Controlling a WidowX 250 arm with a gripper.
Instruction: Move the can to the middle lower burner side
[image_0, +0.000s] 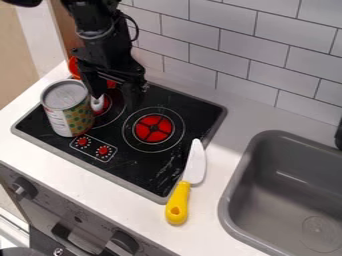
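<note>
One can (65, 107), one knife (194, 167), two burners (153, 128), two red dials (103, 150); fingers (137, 94) wide apart, empty.
Partly hidden: orange thing (73, 68), white thing (97, 103), one burner. Cut off: sink (230, 202).

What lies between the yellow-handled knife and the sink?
Only a bare stretch of white countertop separates the knife from the gray sink, in the camera view.

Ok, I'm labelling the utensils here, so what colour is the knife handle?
The knife handle is yellow, best seen in the camera view.
</note>
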